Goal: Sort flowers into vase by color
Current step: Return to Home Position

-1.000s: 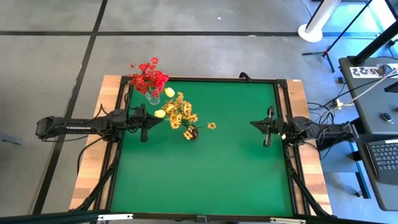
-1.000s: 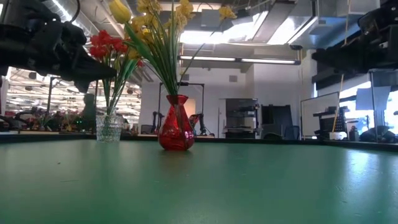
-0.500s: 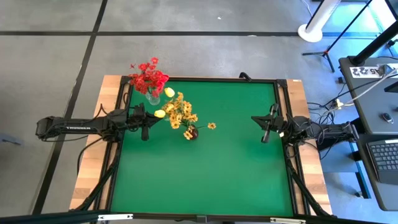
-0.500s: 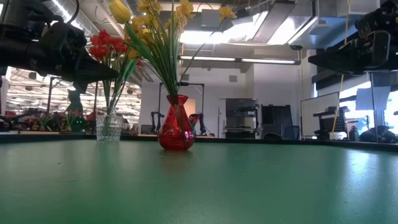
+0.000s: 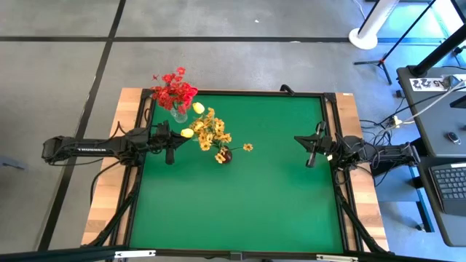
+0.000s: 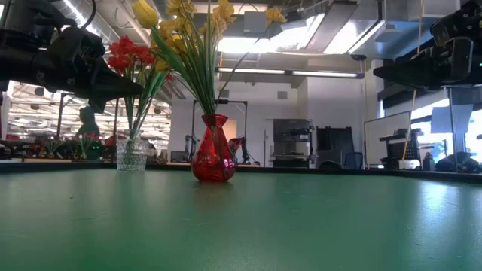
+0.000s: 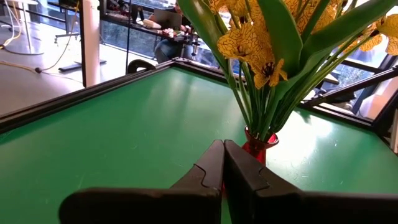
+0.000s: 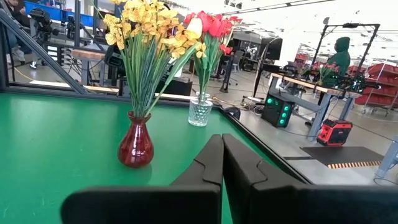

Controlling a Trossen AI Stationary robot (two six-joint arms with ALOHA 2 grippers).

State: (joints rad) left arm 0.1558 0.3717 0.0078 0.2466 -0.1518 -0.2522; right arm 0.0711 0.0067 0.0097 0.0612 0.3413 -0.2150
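A red vase [image 5: 224,155] [image 6: 213,162] stands on the green table left of centre and holds yellow flowers [image 5: 210,132] [image 8: 146,31] on green stems. Behind it, near the far left corner, a clear glass vase [image 5: 179,115] [image 6: 132,154] holds red flowers [image 5: 173,91] [image 8: 211,25]. My left gripper [image 5: 172,145] [image 7: 222,149] hovers shut at the table's left edge, pointing level at the red vase [image 7: 258,146]. My right gripper [image 5: 312,149] [image 8: 221,143] hovers shut at the right edge, facing both vases from afar.
A black frame [image 5: 240,93] rims the green mat, with wooden table edges outside it. The near half of the mat [image 5: 240,211] is bare green surface. A desk with a laptop [image 5: 451,182] stands off to the right. Workshop benches and equipment fill the room behind.
My right gripper has turned a little at the wrist toward the table's far edge and the vases, staying in place and shut. The vases and flowers have not moved.
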